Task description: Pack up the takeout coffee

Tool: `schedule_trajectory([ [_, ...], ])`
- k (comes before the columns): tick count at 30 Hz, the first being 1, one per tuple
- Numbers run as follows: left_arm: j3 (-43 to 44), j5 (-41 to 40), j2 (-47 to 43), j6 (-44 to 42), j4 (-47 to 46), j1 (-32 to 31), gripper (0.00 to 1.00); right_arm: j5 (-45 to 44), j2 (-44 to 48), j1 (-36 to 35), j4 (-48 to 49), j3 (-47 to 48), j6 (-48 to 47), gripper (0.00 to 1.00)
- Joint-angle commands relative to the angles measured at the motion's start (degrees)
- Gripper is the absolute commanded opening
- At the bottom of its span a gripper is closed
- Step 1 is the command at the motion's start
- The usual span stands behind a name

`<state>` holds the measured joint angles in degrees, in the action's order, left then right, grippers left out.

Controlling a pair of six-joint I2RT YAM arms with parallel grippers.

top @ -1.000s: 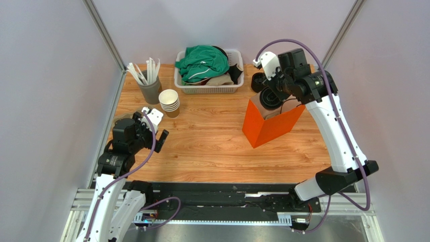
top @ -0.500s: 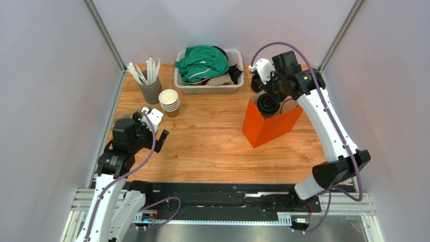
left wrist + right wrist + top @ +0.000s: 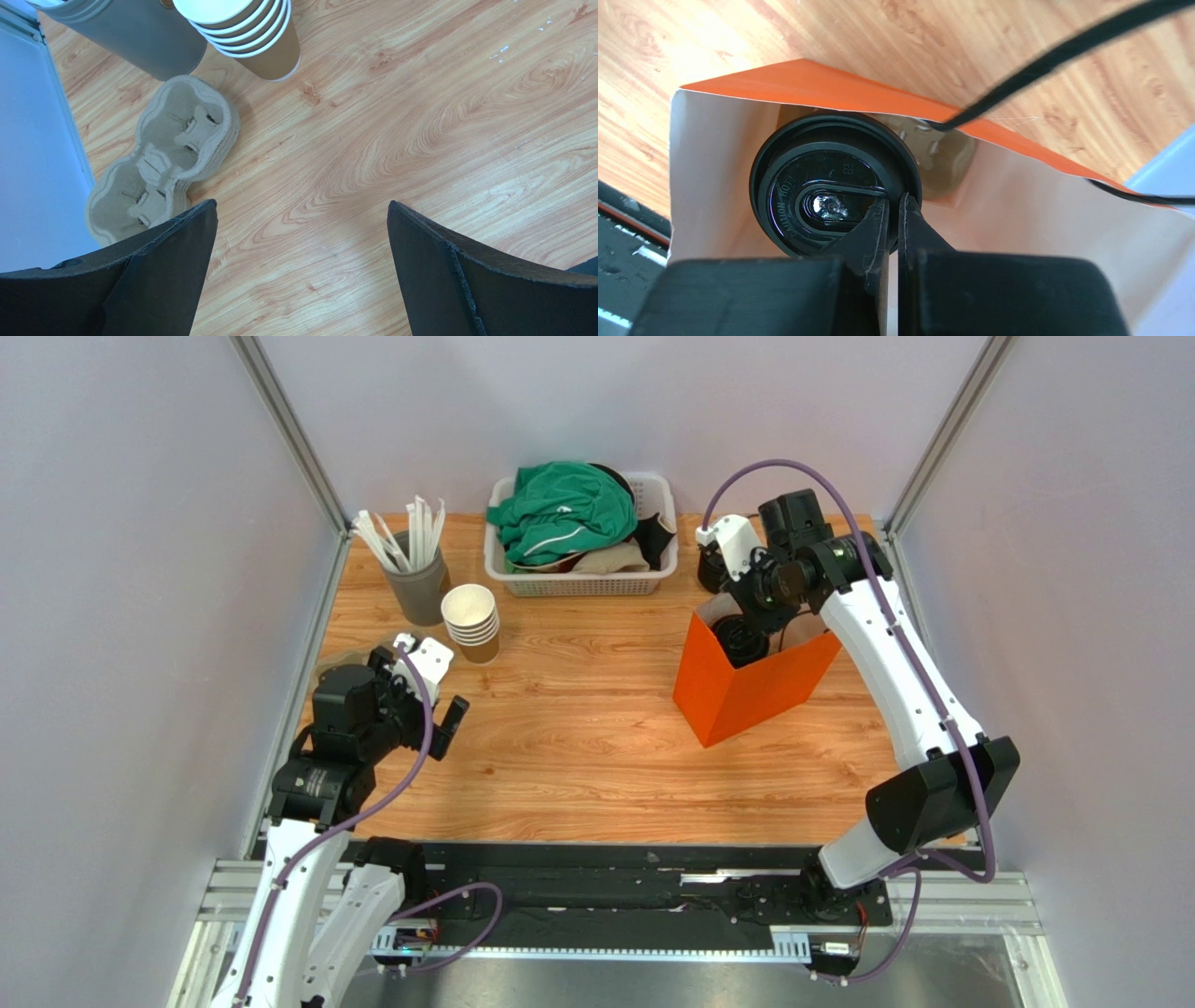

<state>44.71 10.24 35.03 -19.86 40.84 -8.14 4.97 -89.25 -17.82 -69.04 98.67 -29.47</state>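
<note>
The takeout coffee (image 3: 822, 203), a cup under a round black lid, sits low inside the open orange paper bag (image 3: 808, 80). My right gripper (image 3: 892, 204) reaches down into the bag from above and is shut on the lid's right rim. From above, the lid (image 3: 735, 637) shows in the mouth of the orange bag (image 3: 744, 697), under the right gripper (image 3: 759, 612). The cup's brown wall is hidden by the lid. Over bare wood at the table's left, my left gripper (image 3: 302, 210) hangs wide open and holds nothing; the top view shows the left gripper (image 3: 432, 689) there too.
A stack of lidless tan cups (image 3: 471, 620) and a grey holder of white sticks (image 3: 415, 581) stand at the back left. A cardboard cup carrier (image 3: 165, 157) lies by the left wall. A white basket with green cloth (image 3: 579, 532) sits at the back, black lids (image 3: 716, 564) beside the bag.
The right arm has swung in and down, bringing the lidded cup from above the bag's mouth to inside it. The left arm has not moved.
</note>
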Motion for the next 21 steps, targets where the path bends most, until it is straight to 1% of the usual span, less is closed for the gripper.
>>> schedule_trajectory([
  [1, -0.06, 0.66, -0.31, -0.27, -1.90, 0.41, 0.99, 3.11, 1.72, 1.38, 4.17, -2.17, 2.31, 0.00],
  [6, 0.20, 2.06, -0.31, -0.27, -1.64, 0.41, 0.99, 6.36, 0.13, 4.46, 4.00, -1.90, 3.28, 0.00],
  [8, 1.17, 4.60, -0.22, -0.09, -1.73, 0.41, 0.99, 6.72, 0.31, 4.64, 4.00, -2.52, 3.11, 0.00],
  [12, 5.64, 13.38, 2.76, -0.88, -1.73, 0.32, 0.99, 7.51, 0.66, 4.64, 4.00, -3.22, 3.19, 0.00],
  [13, 8.44, 16.45, 3.99, -0.80, -2.51, 0.32, 0.99, 7.33, 0.75, 4.64, 4.34, -3.48, 3.28, 0.00],
  [15, 11.87, 19.10, 8.73, 0.69, -3.57, 0.23, 0.99, 7.25, 1.18, 4.73, 5.05, -4.36, 3.63, 0.00],
  [16, 15.98, 21.46, 10.83, 1.83, -4.27, -0.29, 0.99, 7.24, 1.80, 4.73, 5.49, -4.89, 3.98, 0.00],
  [17, 18.20, 22.27, 14.94, 4.10, -4.63, -0.73, 0.99, 6.98, 2.15, 4.90, 6.71, -5.33, 4.33, 0.00],
  [18, 20.40, 22.80, 16.98, 5.17, -5.06, -1.52, 0.99, 6.89, 2.24, 5.17, 7.07, -6.12, 4.51, 0.00],
  [19, 24.25, 21.50, 19.01, 6.40, -6.29, -4.57, 0.99, 6.81, 2.76, 5.26, 7.51, -6.39, 5.04, 0.00],
  [20, 26.03, 19.92, 22.77, 6.50, -6.82, -6.69, 0.99, 6.89, 2.86, 5.52, 8.03, -6.65, 5.13, 0.00],
  [21, 27.44, 17.91, 24.46, 6.32, -7.44, -9.23, 0.99, 6.81, 3.12, 5.61, 8.30, -6.83, 5.30, 0.00],
])
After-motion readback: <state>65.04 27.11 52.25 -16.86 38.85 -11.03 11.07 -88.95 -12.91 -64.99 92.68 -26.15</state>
